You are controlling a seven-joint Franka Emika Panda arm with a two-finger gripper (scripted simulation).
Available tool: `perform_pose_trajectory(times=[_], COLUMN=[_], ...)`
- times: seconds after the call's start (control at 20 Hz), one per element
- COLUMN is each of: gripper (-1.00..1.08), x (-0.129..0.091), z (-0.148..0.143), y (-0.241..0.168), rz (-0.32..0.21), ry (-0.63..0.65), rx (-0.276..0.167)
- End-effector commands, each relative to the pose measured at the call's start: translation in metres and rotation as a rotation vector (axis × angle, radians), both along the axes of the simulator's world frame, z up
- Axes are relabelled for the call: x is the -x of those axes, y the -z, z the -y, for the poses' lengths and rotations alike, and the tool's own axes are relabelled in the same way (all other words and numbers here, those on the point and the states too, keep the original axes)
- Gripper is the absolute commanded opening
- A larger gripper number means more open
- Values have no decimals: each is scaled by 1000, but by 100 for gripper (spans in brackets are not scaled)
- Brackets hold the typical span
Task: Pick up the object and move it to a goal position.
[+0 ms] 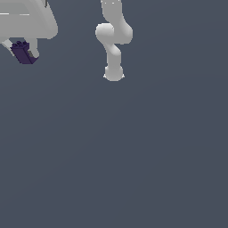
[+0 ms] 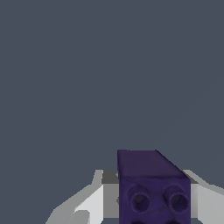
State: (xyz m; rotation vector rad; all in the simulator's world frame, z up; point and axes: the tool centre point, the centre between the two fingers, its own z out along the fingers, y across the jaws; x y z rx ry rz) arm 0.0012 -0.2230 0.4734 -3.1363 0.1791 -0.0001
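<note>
Purple studded brick [image 2: 154, 188] clamped in white tool [image 1: 22, 52].

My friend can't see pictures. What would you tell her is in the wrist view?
A small dark purple plastic brick with round bumps sits clamped between the two white fingers of the robot's tool, close to the camera. Behind it there is only plain dark grey-blue background.

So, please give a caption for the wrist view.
Wrist view: gripper shut on the dark purple brick.
</note>
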Motion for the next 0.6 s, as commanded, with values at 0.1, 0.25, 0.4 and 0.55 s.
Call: perform_pose_trajectory(times=[0.1, 0.25, 0.4, 0.55], gripper=[-100, -100, -100, -100], x=[-3, -4, -5, -5], z=[4, 6, 6, 6], y=[-9, -13, -15, -15], rz=[0, 0, 0, 0], ry=[0, 0, 0, 0], rx=[0, 0, 0, 0])
